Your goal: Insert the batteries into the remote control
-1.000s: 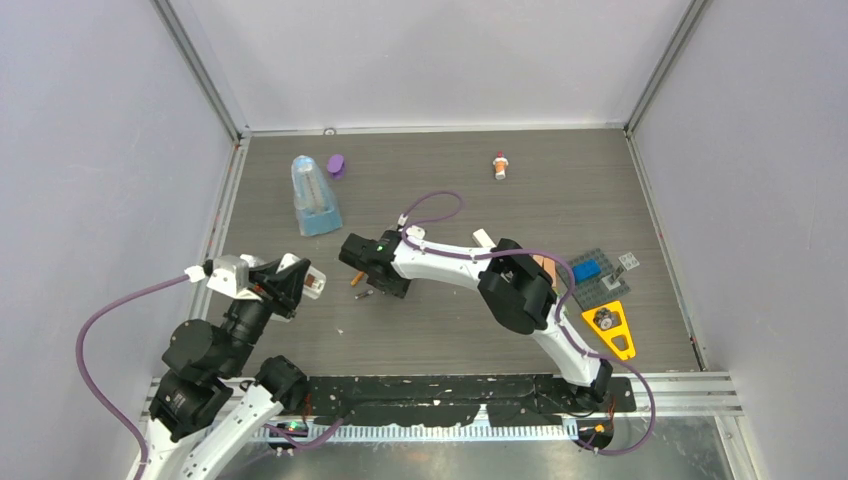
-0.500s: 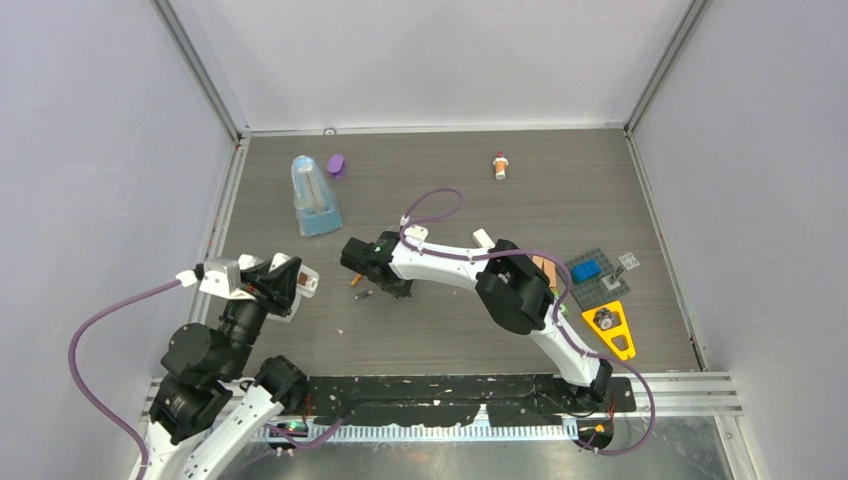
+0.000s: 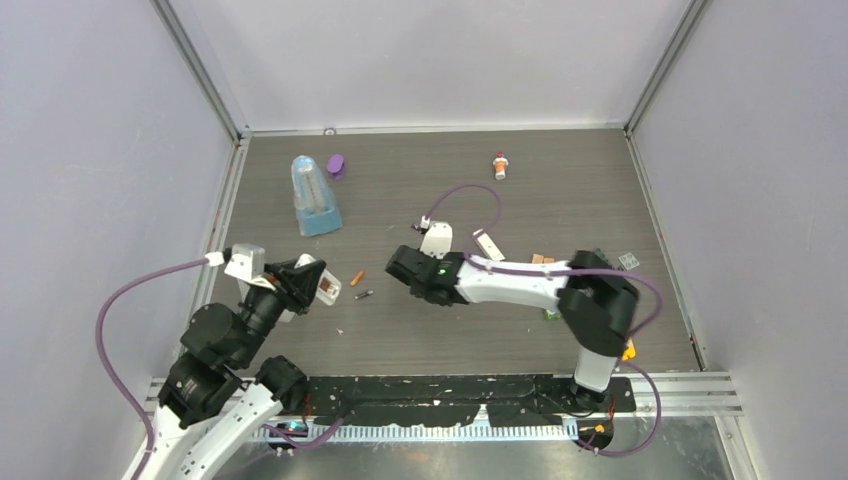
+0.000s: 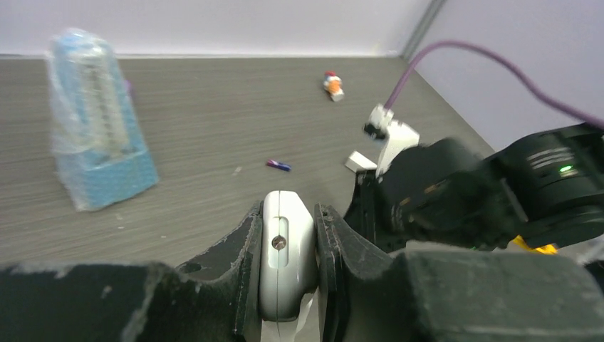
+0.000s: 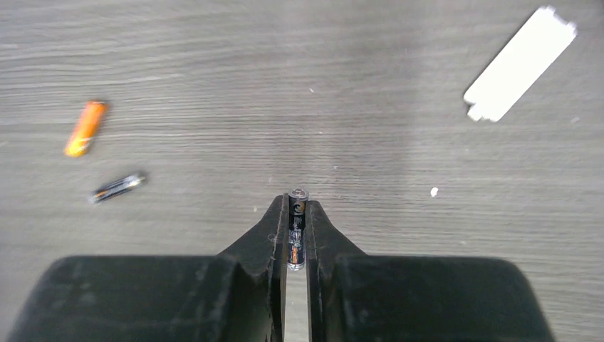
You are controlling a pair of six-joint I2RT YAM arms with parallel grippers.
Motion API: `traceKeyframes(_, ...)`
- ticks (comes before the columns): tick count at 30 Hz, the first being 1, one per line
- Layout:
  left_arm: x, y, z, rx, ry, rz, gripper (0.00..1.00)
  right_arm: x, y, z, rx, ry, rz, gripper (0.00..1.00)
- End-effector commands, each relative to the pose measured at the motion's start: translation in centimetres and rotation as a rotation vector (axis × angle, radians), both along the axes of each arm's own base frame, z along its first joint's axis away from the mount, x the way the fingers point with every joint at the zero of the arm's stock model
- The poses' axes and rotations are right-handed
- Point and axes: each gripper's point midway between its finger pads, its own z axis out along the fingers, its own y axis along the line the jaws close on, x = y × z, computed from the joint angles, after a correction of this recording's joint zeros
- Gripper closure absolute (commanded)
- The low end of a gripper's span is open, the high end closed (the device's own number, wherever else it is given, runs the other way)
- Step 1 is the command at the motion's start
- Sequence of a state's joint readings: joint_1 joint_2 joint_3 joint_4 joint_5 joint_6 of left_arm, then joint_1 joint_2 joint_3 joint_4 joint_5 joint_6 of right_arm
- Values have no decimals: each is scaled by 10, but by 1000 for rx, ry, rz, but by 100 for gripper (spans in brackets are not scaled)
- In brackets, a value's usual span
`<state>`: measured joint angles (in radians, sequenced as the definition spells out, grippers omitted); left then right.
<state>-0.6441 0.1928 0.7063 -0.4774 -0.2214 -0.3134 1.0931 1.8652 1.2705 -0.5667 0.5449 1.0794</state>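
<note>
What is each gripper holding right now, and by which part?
Left gripper: the small flat white remote control, clamped across its two sides. Right gripper: a slim dark battery with a silvery tip, pinched across its body.

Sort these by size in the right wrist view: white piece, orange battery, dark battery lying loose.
Largest: white piece.
Then orange battery and loose dark battery, which look about alike, so no ranking between them.

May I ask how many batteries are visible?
4: dark battery in the right gripper; orange battery, second dark battery and purple battery on the table.
</note>
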Motion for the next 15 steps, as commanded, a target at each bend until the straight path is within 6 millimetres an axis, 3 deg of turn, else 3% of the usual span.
traceKeyframes(1, -6, -37, 7, -63, 46, -173, 100, 24, 20, 108, 217, -326, 187, 95)
traceKeyframes(2, -5, -44, 8, -74, 61, -198, 100, 19, 14, 106, 193, -332, 235, 95)
traceKeyframes(3, -4, -50, 8, -82, 74, -218, 100, 18, 14, 129, 248, -380, 256, 95)
traceKeyframes(4, -6, -59, 8, -90, 90, -262, 100, 12, 10, 126, 228, -386, 308, 95)
traceKeyframes(5, -6, -67, 8, -99, 105, -295, 100, 10, 8, 151, 277, -445, 339, 95)
traceKeyframes(6, -7, -75, 7, -108, 123, -329, 100, 3, 6, 149, 290, -443, 378, 95)
traceKeyframes(7, -7, -81, 7, -116, 141, -357, 100, -1, 3, 174, 340, -501, 400, 95)
traceKeyframes(8, -6, -87, 8, -123, 156, -375, 100, -8, 1, 175, 363, -504, 433, 95)
traceKeyframes(15, -16, -122, 28, -250, 264, -543, 100, -58, -19, 258, 599, -720, 656, 95)
